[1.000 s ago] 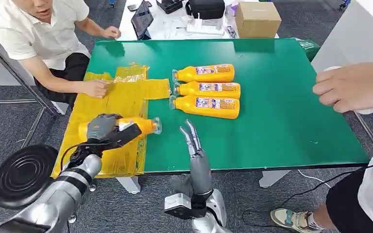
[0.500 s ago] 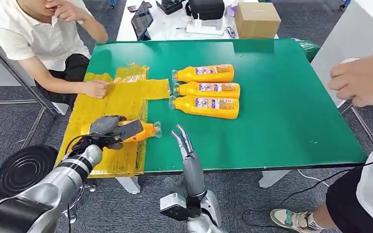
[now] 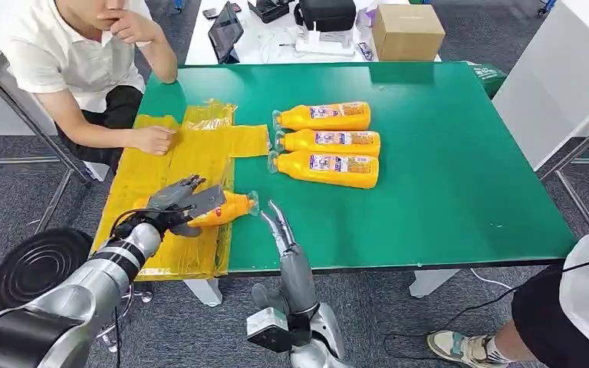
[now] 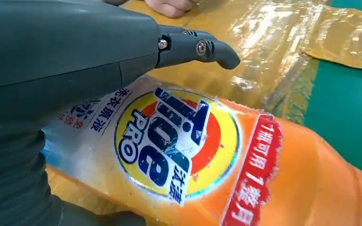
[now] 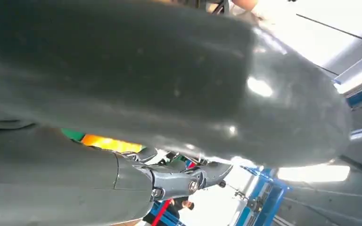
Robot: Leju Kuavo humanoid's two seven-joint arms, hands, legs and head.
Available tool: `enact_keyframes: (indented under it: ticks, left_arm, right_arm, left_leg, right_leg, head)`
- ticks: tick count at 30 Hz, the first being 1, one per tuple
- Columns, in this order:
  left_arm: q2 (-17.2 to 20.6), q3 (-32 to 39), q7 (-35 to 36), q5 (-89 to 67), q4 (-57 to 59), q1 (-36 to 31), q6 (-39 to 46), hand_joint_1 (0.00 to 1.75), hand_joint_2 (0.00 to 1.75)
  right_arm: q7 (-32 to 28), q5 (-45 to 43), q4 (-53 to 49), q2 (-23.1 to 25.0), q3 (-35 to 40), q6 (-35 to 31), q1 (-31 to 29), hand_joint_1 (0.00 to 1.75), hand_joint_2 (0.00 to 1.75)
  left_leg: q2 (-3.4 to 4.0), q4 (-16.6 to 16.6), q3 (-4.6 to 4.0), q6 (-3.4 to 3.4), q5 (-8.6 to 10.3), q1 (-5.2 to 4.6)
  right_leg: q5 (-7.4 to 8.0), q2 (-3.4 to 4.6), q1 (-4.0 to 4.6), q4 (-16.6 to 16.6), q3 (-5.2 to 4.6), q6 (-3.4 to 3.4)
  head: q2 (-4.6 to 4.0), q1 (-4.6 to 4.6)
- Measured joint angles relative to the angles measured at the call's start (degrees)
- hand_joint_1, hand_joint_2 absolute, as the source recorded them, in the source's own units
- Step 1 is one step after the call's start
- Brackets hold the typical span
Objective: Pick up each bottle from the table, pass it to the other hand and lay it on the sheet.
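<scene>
At left, a seated person's hand (image 3: 151,139) pins the yellow sheet (image 3: 192,157) flat on our bench (image 3: 445,169). Our left robot hand (image 3: 186,201), fingers spread, rests over the bottle (image 3: 226,207) lying there; our right robot hand (image 3: 276,222) hangs spread, empty, just beside its cap.

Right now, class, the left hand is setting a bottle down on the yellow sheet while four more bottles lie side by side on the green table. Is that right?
Not quite. The head view shows three bottles lying side by side on the green table, not four. The rest holds: the left hand is at the bottle on the yellow sheet.
</scene>
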Motion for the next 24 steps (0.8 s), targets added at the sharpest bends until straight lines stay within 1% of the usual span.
enact_keyframes:
  ticks: [6, 19, 22, 23, 24]
  left_arm:
    - [-0.53, 0.02, -3.59, 0.63, -1.81, 2.25, 5.55, 0.00, 1.75]
    - [-0.85, 0.04, -3.78, 0.72, -3.56, 3.68, 6.21, 0.00, 1.75]
    - [-0.90, 0.13, -4.93, 1.62, -3.94, 4.06, 7.57, 0.00, 1.75]
    - [-1.24, 1.36, -9.19, 5.25, -6.35, 5.97, 12.49, 0.00, 1.75]
    - [-1.53, 2.28, -11.47, 8.03, -8.66, 7.45, 14.49, 0.00, 1.75]
  right_arm:
    - [0.00, 0.74, 0.48, 0.00, -0.02, 0.00, -0.04, 0.00, 0.00]
    - [0.00, 0.79, 0.77, 0.00, -0.02, 0.00, -0.04, 0.00, 0.00]
    - [0.00, 1.14, 0.79, 0.00, -0.02, 0.00, -0.03, 0.00, 0.00]
    - [0.00, 1.55, 0.83, -0.02, -0.09, 0.00, -0.02, 0.00, 0.00]
    - [0.00, 1.68, 0.85, -0.04, -0.15, 0.00, 0.03, 0.00, 0.00]
  left_leg:
    - [0.01, 0.00, -0.01, 0.00, 0.00, 0.00]
    - [0.01, 0.00, -0.02, 0.00, 0.00, 0.00]
    - [0.01, 0.00, -0.02, 0.00, 0.00, 0.00]
    - [0.04, 0.00, -0.02, 0.00, 0.00, 0.00]
    - [0.04, 0.00, -0.03, 0.00, -0.01, 0.00]
  right_leg:
    - [0.00, 0.00, 0.00, 0.00, -0.02, 0.00]
    - [0.00, 0.00, 0.00, 0.00, -0.03, 0.00]
    - [0.00, 0.00, 0.00, 0.00, -0.03, 0.00]
    - [0.00, 0.01, 0.00, 0.00, -0.04, 0.00]
    - [-0.01, 0.02, 0.00, 0.00, -0.04, 0.00]
  head:
    - [0.00, 0.00]
    - [0.00, 0.00]
    - [0.00, 0.00]
    - [0.00, 0.00]
    - [0.00, -0.02]
